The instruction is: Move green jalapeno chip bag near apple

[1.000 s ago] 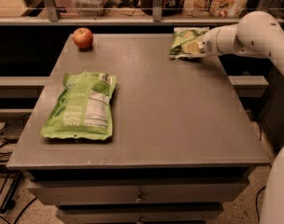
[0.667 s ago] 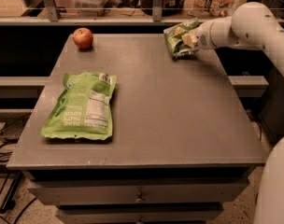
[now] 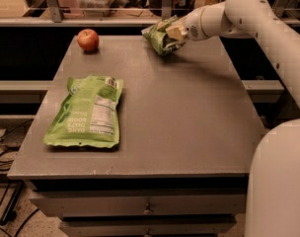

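Nearest the observer, a drawer front (image 3: pixel 148 209) sits below the grey table (image 3: pixel 189 112). The robot's white body (image 3: pixel 281 181) stands at the table's near right corner.

On the near left part of the tabletop lies a large lime-green pouch (image 3: pixel 87 113). It is flat, with its white nutrition label facing up, and nothing touches it.

The white arm (image 3: pixel 268 28) rises on the right side and reaches leftward over the far edge of the table.

At the end of the arm, the gripper (image 3: pixel 170 35) is clamped on the green jalapeno chip bag (image 3: pixel 156 37). The bag is crumpled and tilted, and is located at the far edge, right of centre. Whether its lower edge touches the surface cannot be determined.

The apple (image 3: pixel 88 39) rests on the far left corner of the table. It is well apart from the held bag, with bare tabletop between them.
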`<state>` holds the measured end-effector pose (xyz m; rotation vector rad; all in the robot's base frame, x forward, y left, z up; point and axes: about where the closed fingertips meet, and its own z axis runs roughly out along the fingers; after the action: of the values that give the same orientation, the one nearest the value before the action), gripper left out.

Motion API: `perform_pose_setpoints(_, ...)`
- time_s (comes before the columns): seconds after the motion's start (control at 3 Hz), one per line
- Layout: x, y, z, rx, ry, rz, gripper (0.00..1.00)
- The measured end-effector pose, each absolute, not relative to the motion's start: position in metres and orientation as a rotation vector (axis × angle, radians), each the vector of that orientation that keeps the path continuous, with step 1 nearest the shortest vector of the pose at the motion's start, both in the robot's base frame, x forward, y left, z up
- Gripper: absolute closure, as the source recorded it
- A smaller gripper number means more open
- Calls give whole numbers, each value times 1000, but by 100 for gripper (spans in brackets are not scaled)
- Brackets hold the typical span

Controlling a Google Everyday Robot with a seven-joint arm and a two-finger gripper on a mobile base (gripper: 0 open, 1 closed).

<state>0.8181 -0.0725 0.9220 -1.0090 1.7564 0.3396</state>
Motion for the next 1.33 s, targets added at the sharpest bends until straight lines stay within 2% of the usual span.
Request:
perform_pose_setpoints(0.33,819,-29,919,-1102,1717,432,100)
perform_pose_setpoints(0.67,815,9,909,-1171,1700,522,82)
perform_pose_setpoints(1.33,806,51,897,-1201,1699,622,35)
